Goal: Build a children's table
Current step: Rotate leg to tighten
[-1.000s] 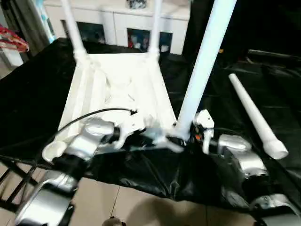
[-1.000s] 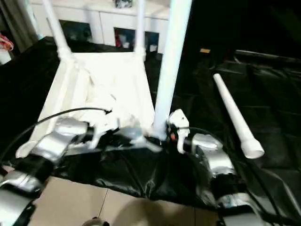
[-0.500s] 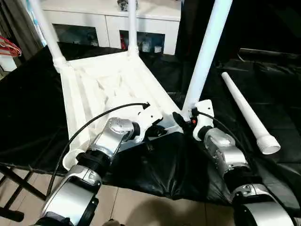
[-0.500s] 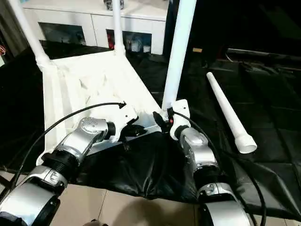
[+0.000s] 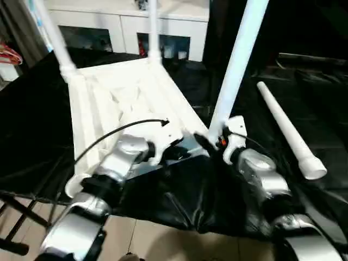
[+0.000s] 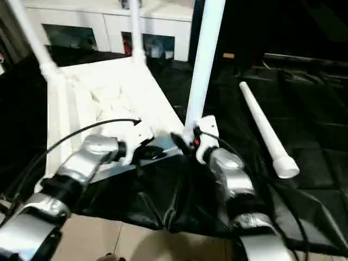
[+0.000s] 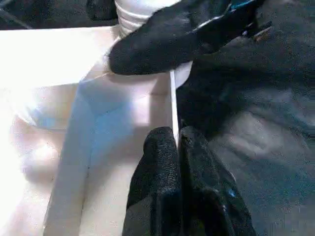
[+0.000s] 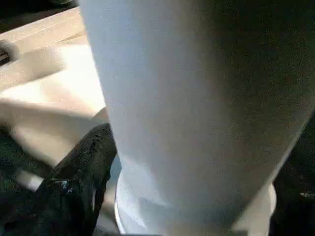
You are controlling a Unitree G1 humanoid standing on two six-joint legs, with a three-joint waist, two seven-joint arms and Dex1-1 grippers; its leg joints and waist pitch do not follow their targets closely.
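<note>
top (image 5: 117,92): white, upside down on the black tabletop (image 5: 32,125), ribbed underside up
left fingers (image 7: 179,162): pressed together on the thin near rim of the top; rim edge runs up from between the tips
right fingers (image 8: 81,172): spread wide around the base of the near-right leg (image 5: 236,60); one black finger sits beside the leg's collar, the other is out of frame
right finger seen from the left wrist (image 7: 167,42): lies across the leg's ribbed base, just beyond the left fingertips
near-right leg: upright in the corner socket, between the right fingers; contact with the pads can't be told
far legs: two more stand upright in the far corner sockets, one (image 5: 54,35) beyond the left fingers, one (image 5: 153,30) further in
loose leg (image 5: 288,130): lies flat on the tabletop, well apart from the right fingers on their outer side, wide end nearest the robot
near-left socket (image 5: 76,185): no leg in it, beside the left forearm
</note>
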